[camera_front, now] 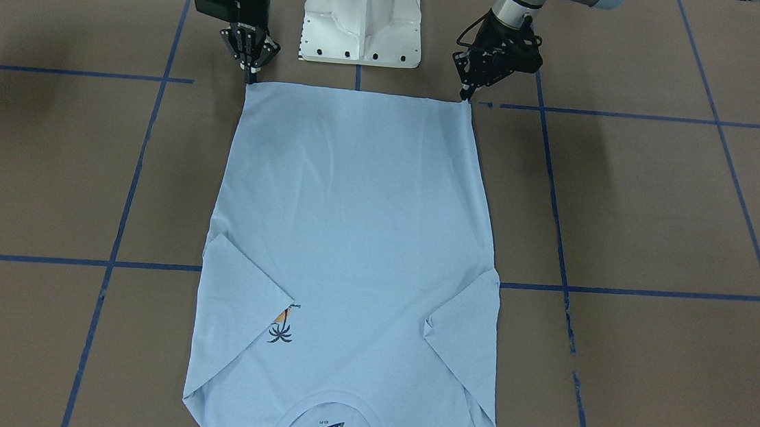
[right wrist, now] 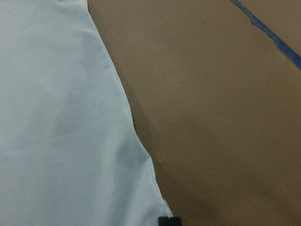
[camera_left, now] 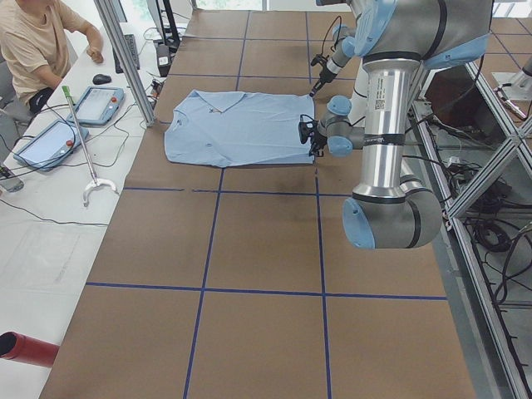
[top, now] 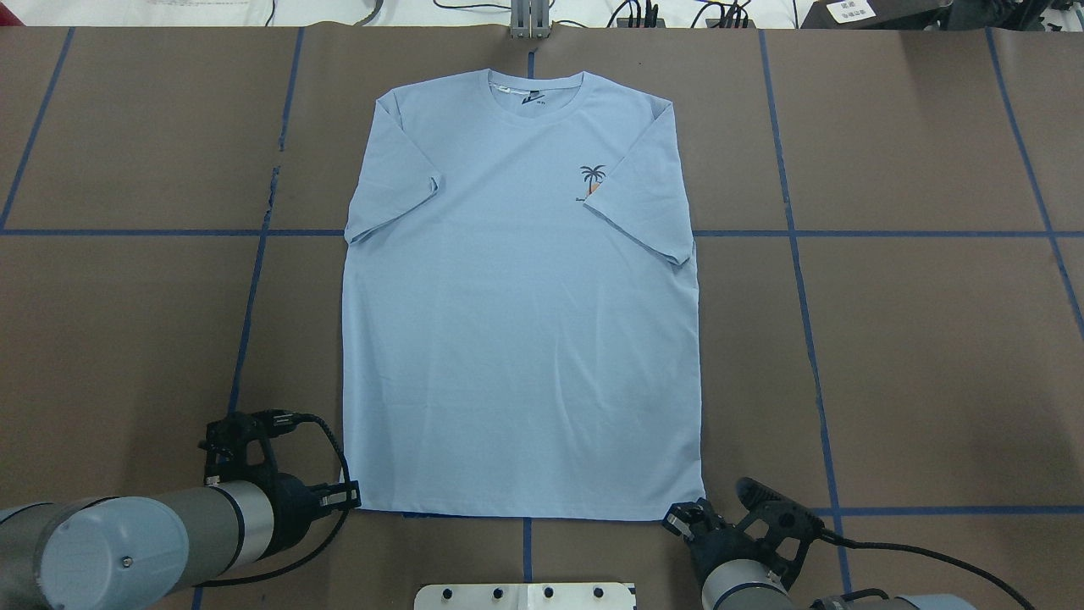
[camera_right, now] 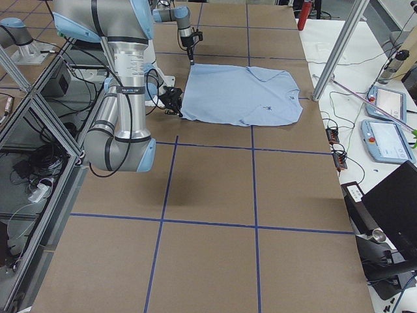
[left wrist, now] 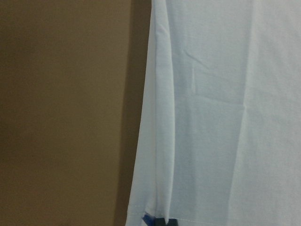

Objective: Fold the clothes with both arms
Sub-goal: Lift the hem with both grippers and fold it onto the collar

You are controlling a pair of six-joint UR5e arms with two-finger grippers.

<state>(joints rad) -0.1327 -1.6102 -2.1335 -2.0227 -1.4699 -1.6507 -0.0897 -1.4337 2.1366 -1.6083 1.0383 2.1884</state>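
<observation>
The light blue T-shirt (camera_front: 351,225) lies flat on the brown table, chest up, collar away from the robot and both sleeves folded inward. Its palm print (top: 593,176) sits beside one folded sleeve. My left gripper (camera_front: 464,98) is shut on one corner of the bottom hem, low at the table; it also shows in the overhead view (top: 354,497). My right gripper (camera_front: 251,80) is shut on the other hem corner and shows in the overhead view too (top: 680,518). Both wrist views show cloth, table, blue tape and fingertips.
The white pedestal base (camera_front: 363,16) stands just behind the hem, between the two grippers. Blue tape lines (top: 800,280) cross the brown table. A person (camera_left: 37,41) sits at a side bench with tablets (camera_left: 98,104) past the collar end.
</observation>
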